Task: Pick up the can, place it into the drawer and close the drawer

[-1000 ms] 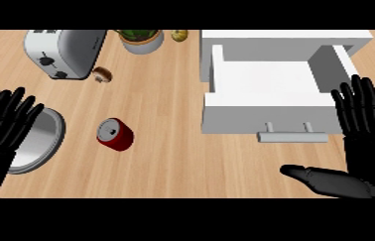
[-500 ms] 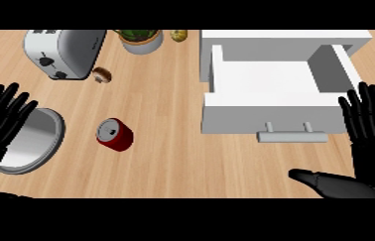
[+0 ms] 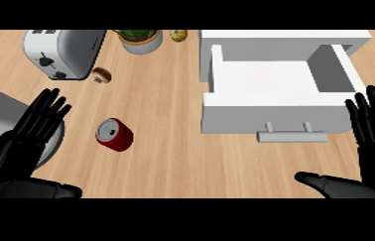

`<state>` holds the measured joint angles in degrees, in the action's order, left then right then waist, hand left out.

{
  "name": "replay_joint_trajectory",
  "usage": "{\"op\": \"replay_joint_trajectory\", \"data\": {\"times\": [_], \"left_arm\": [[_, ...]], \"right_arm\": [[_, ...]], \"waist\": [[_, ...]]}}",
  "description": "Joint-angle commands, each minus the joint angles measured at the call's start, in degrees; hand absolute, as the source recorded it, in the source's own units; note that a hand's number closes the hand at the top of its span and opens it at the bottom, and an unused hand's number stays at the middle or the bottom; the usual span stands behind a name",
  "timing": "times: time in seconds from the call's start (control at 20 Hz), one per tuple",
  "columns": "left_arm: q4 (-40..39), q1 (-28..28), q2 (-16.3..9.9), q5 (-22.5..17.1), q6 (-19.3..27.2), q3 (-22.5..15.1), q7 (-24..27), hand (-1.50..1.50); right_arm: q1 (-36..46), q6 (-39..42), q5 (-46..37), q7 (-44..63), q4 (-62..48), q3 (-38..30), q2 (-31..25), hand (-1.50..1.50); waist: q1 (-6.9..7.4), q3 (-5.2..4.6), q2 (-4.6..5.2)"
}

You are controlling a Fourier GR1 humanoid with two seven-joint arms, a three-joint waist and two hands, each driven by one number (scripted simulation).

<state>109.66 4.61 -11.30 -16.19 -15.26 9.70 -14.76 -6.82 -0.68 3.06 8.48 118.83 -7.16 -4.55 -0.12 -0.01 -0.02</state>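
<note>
Shifted outward and down over the last second — the right hand, earlier over the drawer's right wall, now at the far right edge of the head view with only straight, spread fingers showing and nothing held; thumb stretched along the lower edge. On the other side, the left hand drawn in from the edge and now nearer the can, fingers likewise straight and splayed, empty, lying partly over the grey pan at the left border. No contact with the can yet: upright on the table, red body with the pale lid turned up, apart from the left fingertips and well apart from the drawer. Drawer pulled fully out, white inside, nothing in it, handle facing the lower edge. Toaster, potted plant, a small brown item and a yellowish one along the far side, untouched. Meaning for the task — probably the very start, the approach to the can from the left just under way, with grasp, transfer to the drawer and the closing push all not yet done. Right hand's retreat likely clearing the drawer mouth for the drop.
</note>
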Motion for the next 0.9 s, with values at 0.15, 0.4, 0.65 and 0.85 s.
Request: {"op": "replay_joint_trajectory", "data": {"times": [0.15,0.4,0.65,0.85], "left_arm": [[-11.9,1.6,0.7,5.8,-4.0,0.8,11.9,-1.5],[-21.9,0.6,3.7,13.0,-2.5,-1.8,21.3,-1.5],[-19.3,1.6,3.7,12.8,-0.1,-0.2,19.2,-1.5],[-32.7,-2.7,3.8,15.5,0.5,0.5,27.6,-1.5]], "right_arm": [[-2.3,1.6,1.8,1.9,3.7,-1.6,-0.6,-1.5],[-1.5,2.2,1.8,1.9,4.3,-1.9,-0.6,-1.5],[-1.1,1.8,1.4,2.2,4.1,-4.5,-0.7,-1.5],[-3.6,4.7,4.3,1.9,5.3,-6.0,-1.0,-1.5]], "waist": [[-0.06,-0.01,0.0],[-0.15,-0.03,0.05],[0.12,0.0,-0.01],[-0.14,0.0,0.02]]}}
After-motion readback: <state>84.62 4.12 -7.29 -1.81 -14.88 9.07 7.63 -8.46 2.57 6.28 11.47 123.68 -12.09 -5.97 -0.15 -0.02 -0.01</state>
